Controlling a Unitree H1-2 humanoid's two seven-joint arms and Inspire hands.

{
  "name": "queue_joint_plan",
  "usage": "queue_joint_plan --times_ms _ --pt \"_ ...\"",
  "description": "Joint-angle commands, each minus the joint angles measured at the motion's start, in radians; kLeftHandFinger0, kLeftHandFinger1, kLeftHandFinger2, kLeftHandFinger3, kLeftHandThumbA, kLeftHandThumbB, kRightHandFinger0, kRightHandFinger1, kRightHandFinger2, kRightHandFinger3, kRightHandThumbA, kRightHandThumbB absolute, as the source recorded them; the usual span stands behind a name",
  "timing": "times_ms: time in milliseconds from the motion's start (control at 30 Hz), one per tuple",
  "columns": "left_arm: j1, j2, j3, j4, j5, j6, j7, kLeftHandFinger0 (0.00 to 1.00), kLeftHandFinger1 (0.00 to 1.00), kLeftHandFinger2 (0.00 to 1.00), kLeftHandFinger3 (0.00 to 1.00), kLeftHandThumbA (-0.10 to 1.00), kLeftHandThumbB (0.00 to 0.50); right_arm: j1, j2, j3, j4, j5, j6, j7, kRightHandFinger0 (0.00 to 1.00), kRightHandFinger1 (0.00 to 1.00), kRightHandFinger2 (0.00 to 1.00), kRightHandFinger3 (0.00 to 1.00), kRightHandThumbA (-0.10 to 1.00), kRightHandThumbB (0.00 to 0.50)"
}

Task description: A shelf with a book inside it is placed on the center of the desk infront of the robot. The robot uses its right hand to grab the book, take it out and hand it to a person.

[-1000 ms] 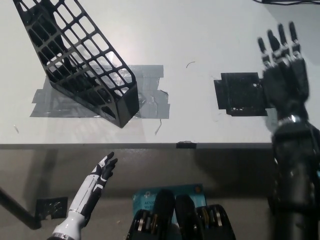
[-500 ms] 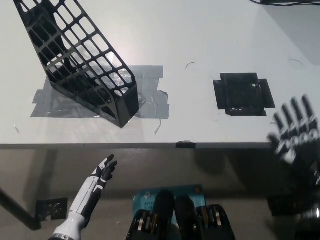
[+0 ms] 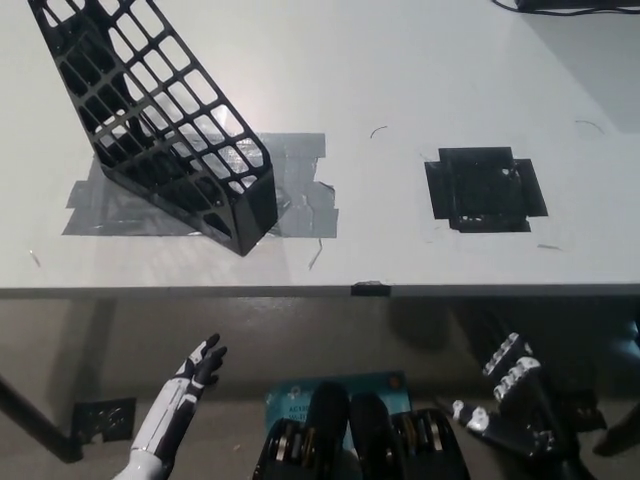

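Both hands low below the desk edge, shelf on desk, no book visible.

Left to right: white left hand (image 3: 190,375) at lower left under the desk (image 3: 400,80) edge, fingers straight and a little apart, holding nothing. Black wire-grid shelf (image 3: 160,120) stands on the desk's left part, tilted, base on grey tape strips (image 3: 290,190); through the grid only desk and tape show, the book cannot be seen in it or anywhere else. Small black tab (image 3: 370,289) on the desk's front edge, near centre. Blue label (image 3: 300,395) with text at bottom centre, too small to read. Black square tape patch (image 3: 485,188) on the desk's right part, nothing on it. Black right hand (image 3: 512,405) at lower right, below the desk edge, fingers spread wide, holding nothing.
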Motion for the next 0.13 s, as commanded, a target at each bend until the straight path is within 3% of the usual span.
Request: queue_joint_plan --times_ms 0,100 --pt "0.017 -0.010 0.016 -0.026 -0.019 -0.066 0.015 1.00 1.00 1.00 1.00 1.00 0.267 -0.005 -0.032 0.044 0.030 -0.147 -0.140 0.032 1.00 1.00 1.00 1.00 1.00 0.383" --pt "0.027 -0.015 0.019 -0.024 -0.024 -0.076 0.015 1.00 1.00 1.00 1.00 1.00 0.261 -0.006 -0.042 0.061 0.050 -0.154 -0.141 0.036 1.00 1.00 1.00 1.00 1.00 0.366"
